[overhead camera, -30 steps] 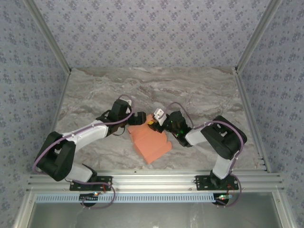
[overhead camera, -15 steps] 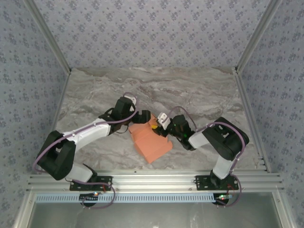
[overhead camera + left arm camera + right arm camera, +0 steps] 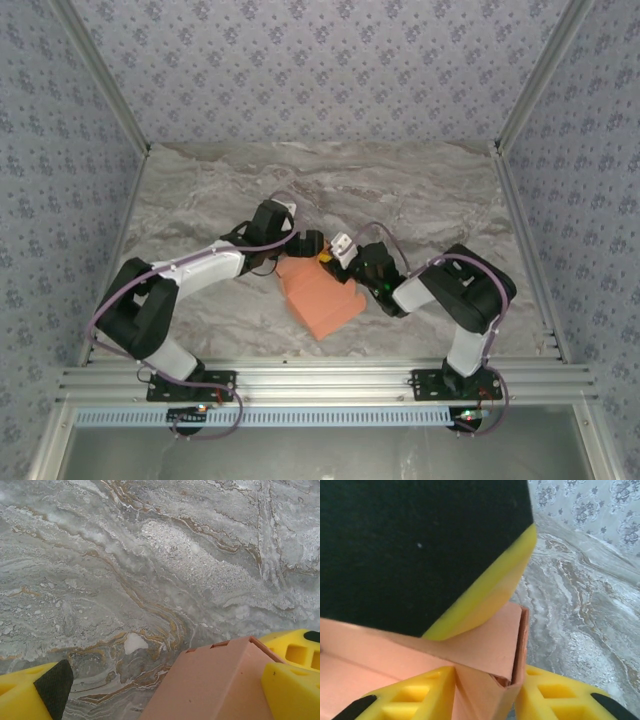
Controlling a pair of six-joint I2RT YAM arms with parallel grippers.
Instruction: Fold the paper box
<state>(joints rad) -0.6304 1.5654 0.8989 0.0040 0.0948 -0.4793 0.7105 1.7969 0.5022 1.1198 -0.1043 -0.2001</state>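
Observation:
The salmon-orange paper box [image 3: 318, 297] lies partly folded on the marble table [image 3: 420, 190] between the two arms. My left gripper [image 3: 312, 243] hangs wide open over the box's far corner. In the left wrist view that notched corner [image 3: 220, 680] reaches in between the left gripper's [image 3: 167, 677] spread fingers. My right gripper [image 3: 333, 262] comes in from the right. In the right wrist view it [image 3: 487, 680] is part open around the box's raised corner [image 3: 490, 645], one yellow finger [image 3: 405, 695] on each side of the card. The left gripper's black-padded finger [image 3: 420, 545] rests against the flap from above.
Aluminium rails [image 3: 320, 380] run along the near edge and patterned walls [image 3: 320, 70] close in the back and sides. Bare marble [image 3: 150, 555] stretches beyond the box. Both grippers crowd the same corner of the box, almost touching.
My left gripper has moved right, over the box's far corner. My right gripper has narrowed its jaws around the raised corner. The box has shifted slightly.

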